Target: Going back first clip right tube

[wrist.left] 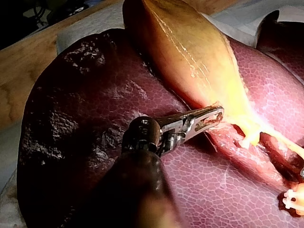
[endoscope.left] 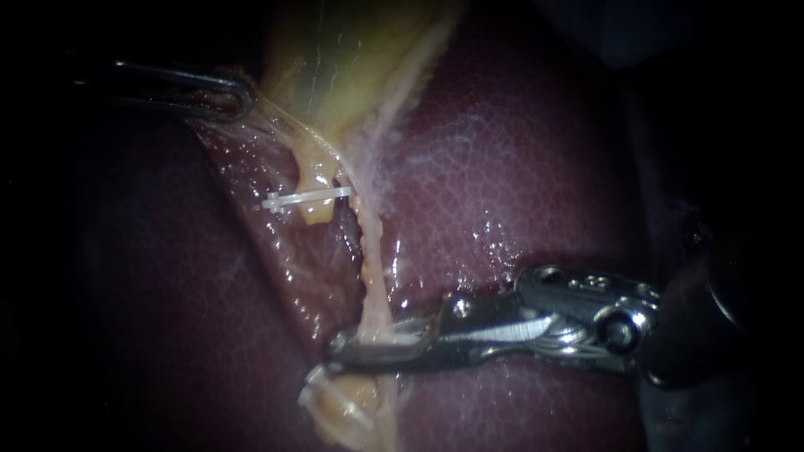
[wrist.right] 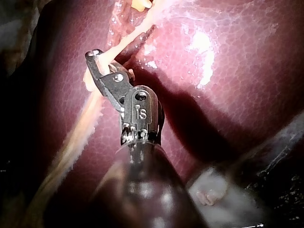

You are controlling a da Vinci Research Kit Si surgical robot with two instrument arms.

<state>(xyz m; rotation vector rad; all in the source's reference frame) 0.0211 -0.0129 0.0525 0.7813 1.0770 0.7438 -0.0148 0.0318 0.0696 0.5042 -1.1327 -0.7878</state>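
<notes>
The right tube (endoscope.left: 369,276) is a pale strand that runs down over the liver (endoscope.left: 519,167). My right instrument (endoscope.left: 356,347) comes in from the right. Its long jaws lie close together across the right tube, one on each side, with a white strip (endoscope.left: 406,339) showing between them. In the right wrist view the same jaws (wrist.right: 97,64) sit on the pale strand (wrist.right: 90,114). A white clip (endoscope.left: 306,199) crosses the short yellow stub left of the right tube. At the upper left, my left instrument (endoscope.left: 234,96) is shut on the thin edge of the gallbladder (endoscope.left: 352,59), as its own view confirms (wrist.left: 209,118).
Below my right instrument's jaws lies a cut yellow stub with white clips (endoscope.left: 322,395), also seen beyond the left instrument (wrist.left: 290,199). Dark liver (wrist.left: 85,109) fills the left side. A wooden bench (wrist.left: 19,80) and white padding (wrist.left: 90,23) lie beyond the organ.
</notes>
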